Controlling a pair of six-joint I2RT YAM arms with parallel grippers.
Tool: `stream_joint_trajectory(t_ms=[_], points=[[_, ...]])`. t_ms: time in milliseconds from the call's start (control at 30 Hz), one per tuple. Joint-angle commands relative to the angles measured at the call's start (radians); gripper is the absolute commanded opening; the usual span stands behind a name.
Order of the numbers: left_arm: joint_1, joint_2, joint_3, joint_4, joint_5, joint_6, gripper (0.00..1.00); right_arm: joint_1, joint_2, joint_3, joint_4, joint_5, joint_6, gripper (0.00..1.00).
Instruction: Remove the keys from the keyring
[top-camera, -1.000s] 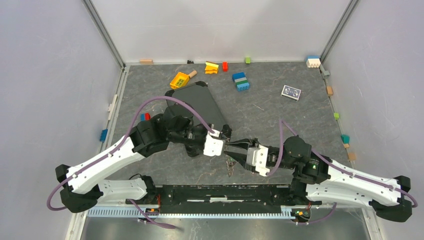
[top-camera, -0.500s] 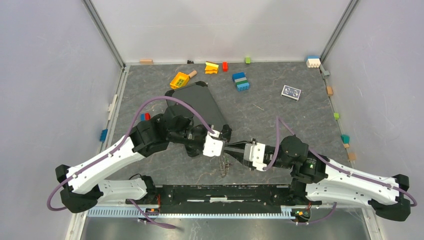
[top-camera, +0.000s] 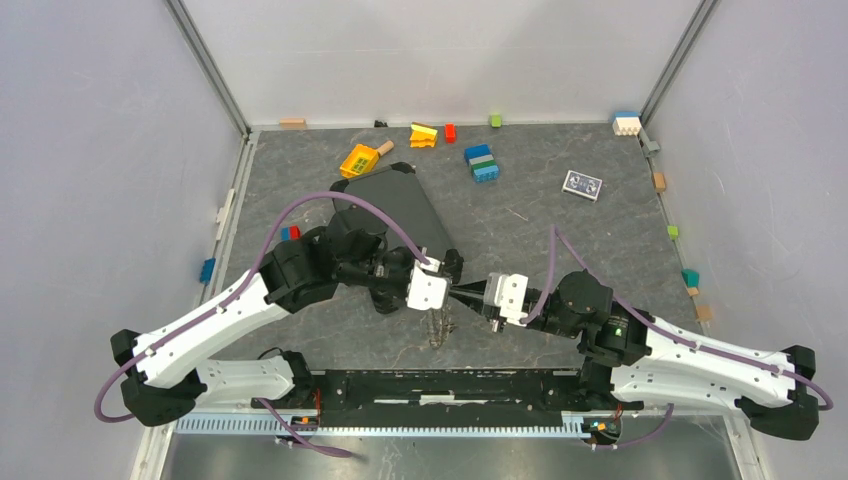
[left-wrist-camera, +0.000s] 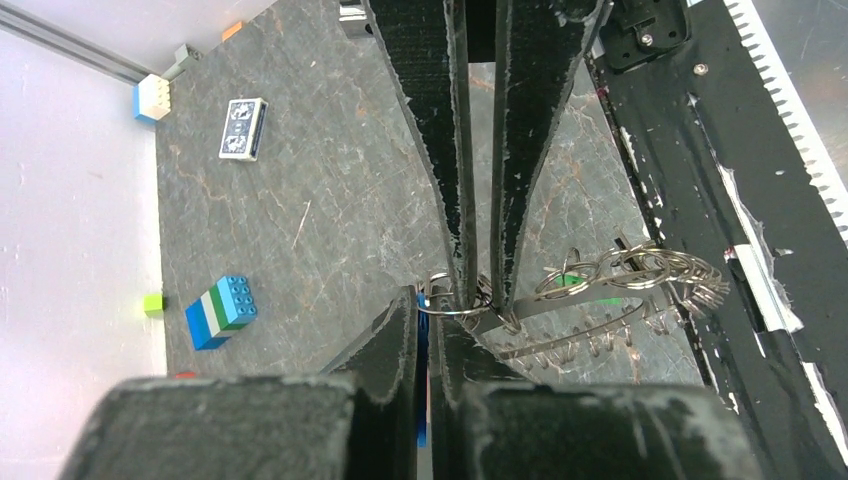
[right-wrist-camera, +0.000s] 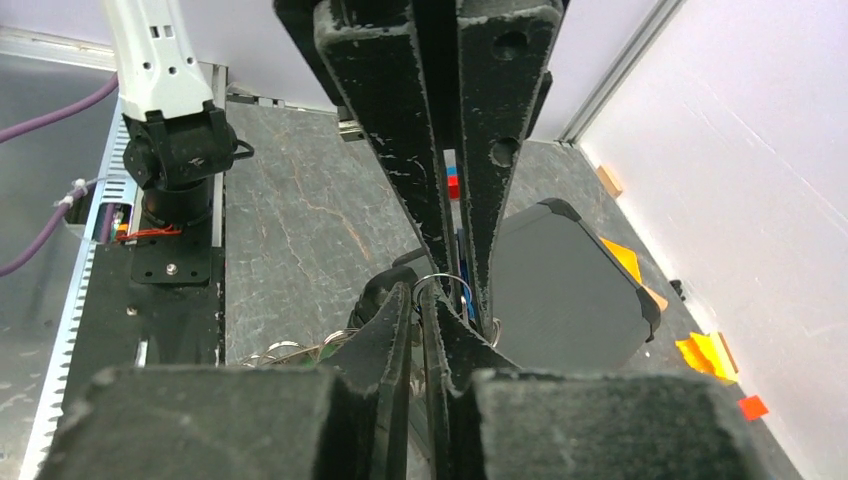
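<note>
Surface: grey marbled table (top-camera: 600, 250) inside white walls, with small toys along its far and side edges.
Keyring: the keyring (left-wrist-camera: 585, 332) hangs edge-on between the two grippers, over the near middle of the table, with a green tag (left-wrist-camera: 568, 281) in the tangle.
Keys: the keys (top-camera: 438, 326) droop in a bunch below the fingertips, well clear of the table.
Left gripper: the left gripper (left-wrist-camera: 425, 310) is clenched, apparently on the blue key (left-wrist-camera: 422, 410), whose blue shows between its fingers.
Right gripper: the right gripper (right-wrist-camera: 420, 297) meets it tip to tip, jaws nearly together about a small loop (left-wrist-camera: 450, 303); whether they bite I cannot tell.
Step in hand: likely getting a firm second grip so that one key can be worked off.
Doing it well: hold the blue key still, pinch only the loop wire and not a neighbouring key, then pull apart slowly along the wire; a jerk could swing the bunch or slip it free.
Edges: the black base plate (top-camera: 450, 385) lies just nearward, and a dark case (top-camera: 400, 205) just behind the left gripper.
Open room: bare table toward the far right, before the bricks (top-camera: 483, 163) and card box (top-camera: 582, 184), looks best for drawing the right arm back.
</note>
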Motion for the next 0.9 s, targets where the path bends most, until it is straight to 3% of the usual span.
stream_joint_trajectory(t_ms=[0, 100, 867], points=[[-0.005, -0.019, 0.032, 0.048, 0.042, -0.012, 0.02, -0.004, 0.012, 0.016, 0.022, 0.142, 0.062, 0.07], [-0.005, -0.020, 0.029, 0.048, 0.040, -0.008, 0.02, -0.004, 0.006, 0.009, 0.034, 0.155, 0.095, 0.00], [-0.005, -0.106, -0.084, 0.137, 0.026, 0.109, 0.02, -0.004, -0.010, -0.055, 0.170, 0.172, 0.428, 0.00]])
